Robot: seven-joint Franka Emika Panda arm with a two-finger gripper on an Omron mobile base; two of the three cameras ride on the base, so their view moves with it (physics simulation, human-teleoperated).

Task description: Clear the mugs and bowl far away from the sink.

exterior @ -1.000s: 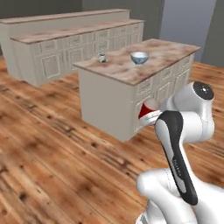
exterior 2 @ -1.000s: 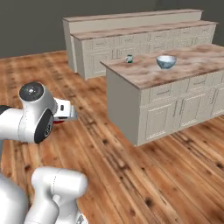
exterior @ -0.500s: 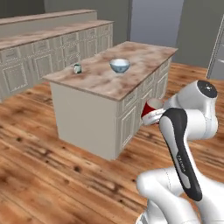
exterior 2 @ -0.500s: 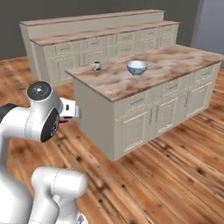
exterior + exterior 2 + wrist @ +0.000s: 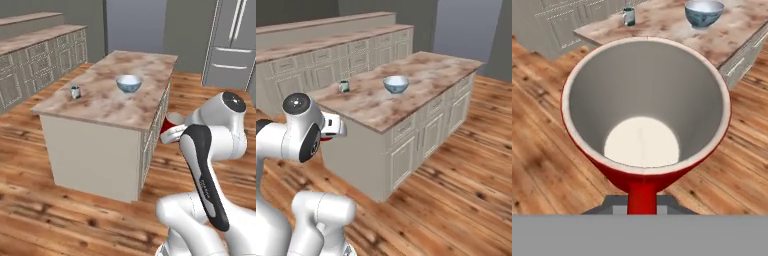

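Presently the red mug (image 5: 644, 120) sits directly in front of the hand camera, mouth toward the lens, pale inside, its handle running down to the claw (image 5: 642, 202); the fingertips themselves are covered, so the claw is judged, not confirmed, to be pinching the red mug by its handle. From the left base camera a red and white patch (image 5: 172, 125) shows beside the arm's wrist, off the tabletop and above the floor.

Change noted: over the last second both base cameras have swung with the base, so the island (image 5: 90, 150) now lies closer and is seen from a different angle. The teal mug (image 5: 75, 92) and the bowl (image 5: 129, 83) keep their places on the tabletop (image 5: 421, 82), well apart from one another. This reads as a carry in progress: one mug in transit, two items yet to be moved.

Surface and room: mottled brown stone top on cream panelled cabinets, plank wood floor (image 5: 456, 200), a long run of matching cabinets (image 5: 331, 55) behind, and a steel refrigerator (image 5: 235, 45) beyond the island.
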